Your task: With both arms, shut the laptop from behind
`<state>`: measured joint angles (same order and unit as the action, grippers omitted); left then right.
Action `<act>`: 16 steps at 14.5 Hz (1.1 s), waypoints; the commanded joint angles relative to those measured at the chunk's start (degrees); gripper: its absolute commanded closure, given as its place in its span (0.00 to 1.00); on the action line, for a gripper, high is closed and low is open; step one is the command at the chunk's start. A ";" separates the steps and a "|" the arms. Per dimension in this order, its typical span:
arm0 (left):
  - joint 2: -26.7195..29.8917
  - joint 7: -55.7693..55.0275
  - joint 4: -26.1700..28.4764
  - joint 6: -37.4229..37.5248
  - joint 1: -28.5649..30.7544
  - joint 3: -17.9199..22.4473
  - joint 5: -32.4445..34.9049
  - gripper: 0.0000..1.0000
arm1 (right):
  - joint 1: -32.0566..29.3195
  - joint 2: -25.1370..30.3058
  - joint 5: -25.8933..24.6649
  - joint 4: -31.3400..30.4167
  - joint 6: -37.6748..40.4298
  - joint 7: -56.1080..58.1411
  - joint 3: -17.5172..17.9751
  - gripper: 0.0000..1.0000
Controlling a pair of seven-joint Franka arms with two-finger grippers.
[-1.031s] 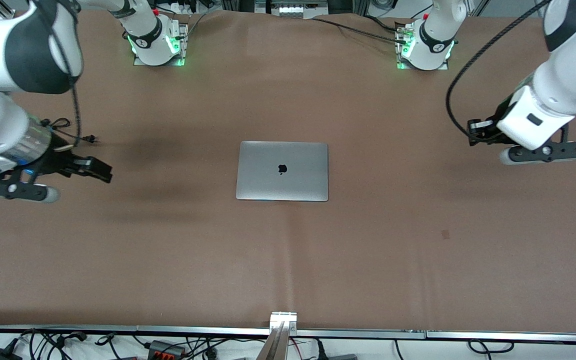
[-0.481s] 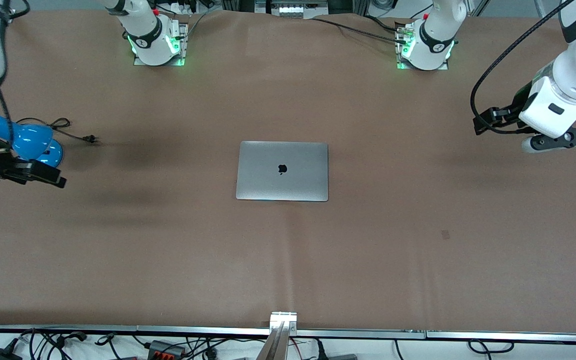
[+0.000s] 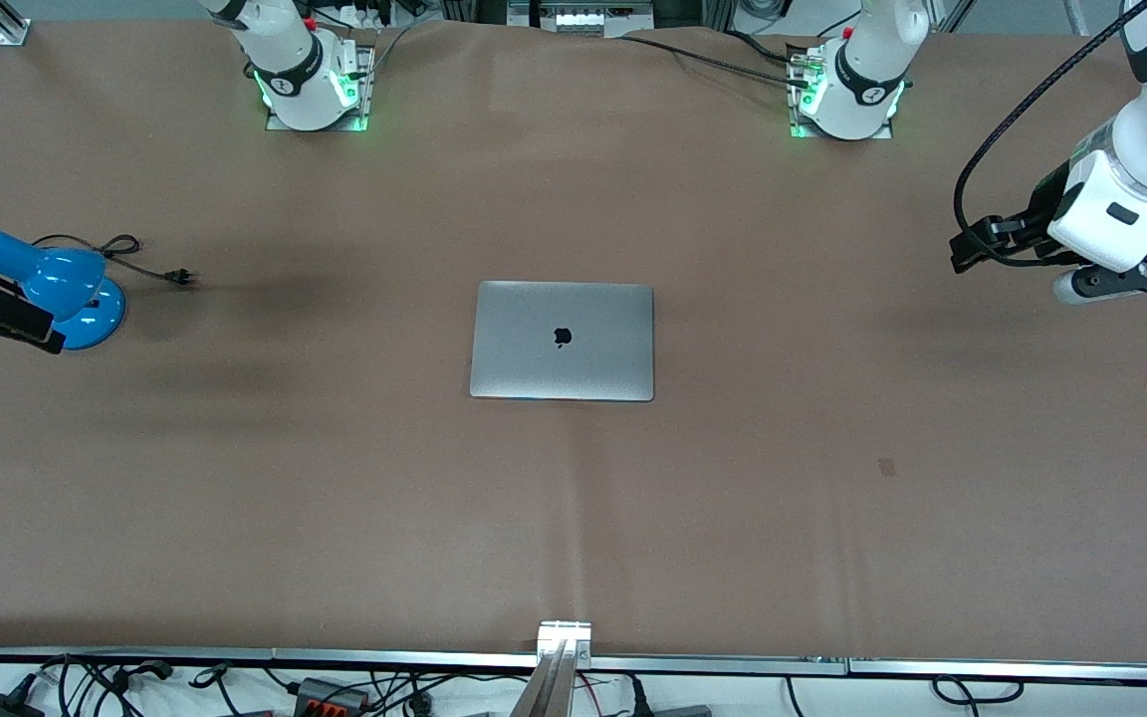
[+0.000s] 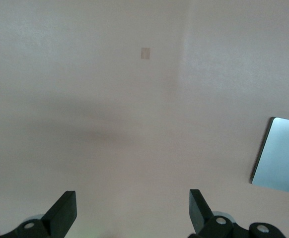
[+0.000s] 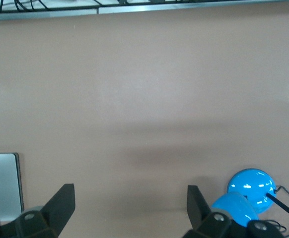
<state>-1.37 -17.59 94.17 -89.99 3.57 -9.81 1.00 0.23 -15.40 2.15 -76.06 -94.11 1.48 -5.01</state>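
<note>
Laptop, lid shut, lies flat mid-table, well apart from both grippers. Left gripper hangs over its own end with jaws spread, empty; right gripper, likewise spread, hangs beside a blue lamp.

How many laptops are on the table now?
1. The laptop lies closed in the middle of the table, lid logo up. None seems hidden.
</note>
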 commanded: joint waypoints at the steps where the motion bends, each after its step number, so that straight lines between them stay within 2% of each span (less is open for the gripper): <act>1: 1.63 1.16 1.20 -0.53 0.03 -0.82 -0.92 0.00 | -0.93 3.60 -1.54 -5.56 1.04 -0.24 1.40 0.00; 5: 1.55 1.16 1.11 -0.62 0.30 -0.83 -0.92 0.00 | -0.93 14.93 -2.67 -21.90 -3.87 -0.25 1.49 0.00; 7: 1.55 1.16 1.02 -0.62 0.30 -0.83 -0.92 0.00 | -0.93 18.63 -2.68 -26.49 -5.46 -0.33 1.49 0.00; 12: 0.85 1.16 0.49 -0.62 -0.67 -0.83 -0.83 0.00 | -0.93 21.28 -2.24 -26.68 -3.54 0.46 1.49 0.00; 16: 0.40 1.07 -0.39 -0.27 -0.67 -0.83 -0.92 0.00 | -0.84 21.20 -2.59 -26.77 -4.15 0.63 1.58 0.00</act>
<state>-1.14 -17.56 94.14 -90.17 2.77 -10.67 0.95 0.16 4.91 0.57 -101.49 -97.08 1.47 -4.48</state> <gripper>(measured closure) 0.000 0.000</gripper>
